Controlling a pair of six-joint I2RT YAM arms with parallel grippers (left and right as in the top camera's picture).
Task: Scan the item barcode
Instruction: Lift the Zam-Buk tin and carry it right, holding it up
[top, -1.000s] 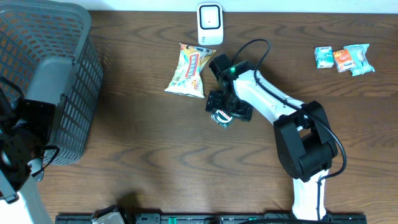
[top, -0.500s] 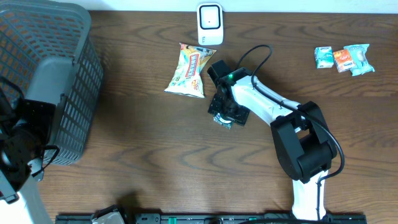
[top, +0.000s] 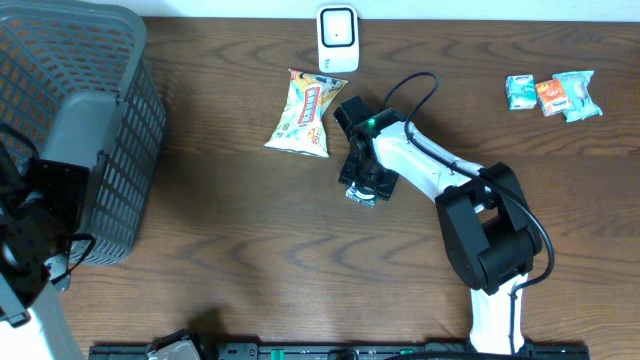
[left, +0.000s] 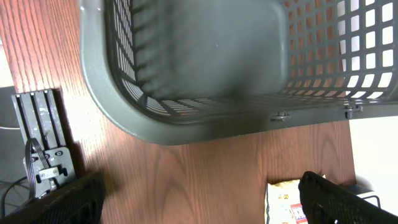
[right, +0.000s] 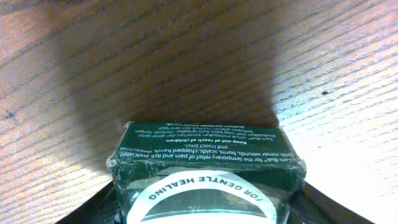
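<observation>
Right wrist view: green box (right: 205, 168) lies between the right gripper (top: 362, 186) jaws, grip uncertain; arm outstretched, wrist pointing down

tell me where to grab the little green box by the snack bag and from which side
Take the green box by its two short ends, coming straight down from above. It lies flat on the table with the round label up, so those upright ends are probably the easiest opposing faces to pinch. The right tool hangs directly over it.
</observation>
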